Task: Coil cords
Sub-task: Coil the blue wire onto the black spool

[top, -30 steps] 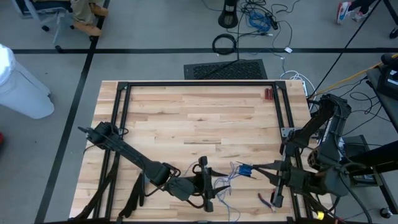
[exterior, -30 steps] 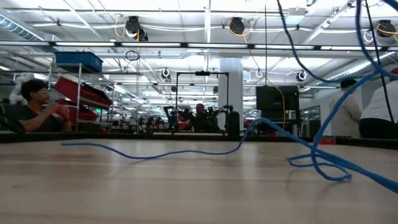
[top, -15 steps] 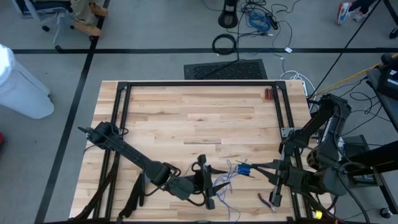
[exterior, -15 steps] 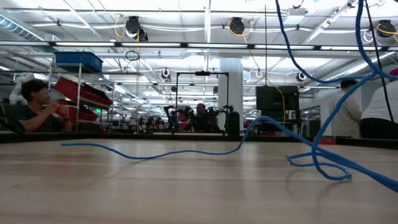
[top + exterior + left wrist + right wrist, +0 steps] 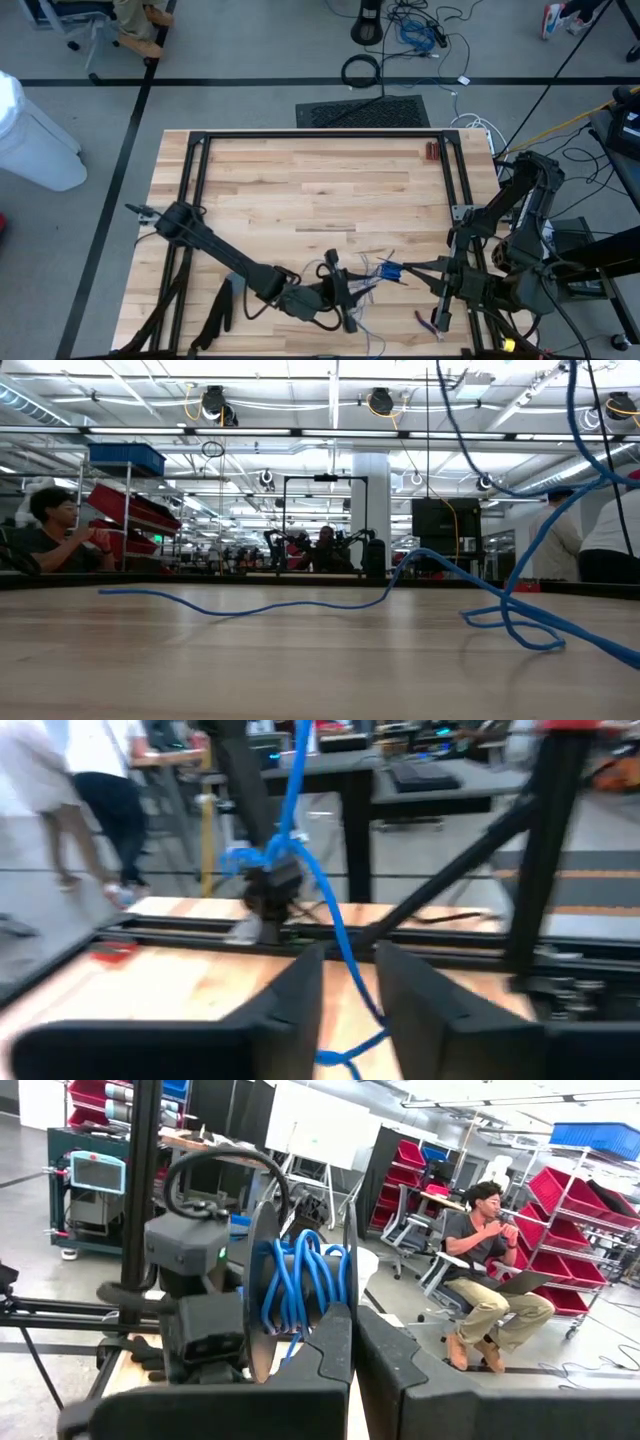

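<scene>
A pale wooden table (image 5: 300,190), edged by a black metal frame (image 5: 320,136), is seen. Loose loops of thin blue cord (image 5: 300,603) are laid across its surface near the front edge, and red-handled pliers (image 5: 428,325) lie near the front right corner.

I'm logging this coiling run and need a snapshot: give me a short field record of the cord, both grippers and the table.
cord: blue cord, loose across the wooden table, one stretch rising off it
cord bundle: blue loops seen just ahead of the right gripper
left gripper: near the table's front edge, fingers either side of the cord, a gap between them
right gripper: front right of the table, shut, pointing toward the left gripper
task state: cord not yet coiled
</scene>
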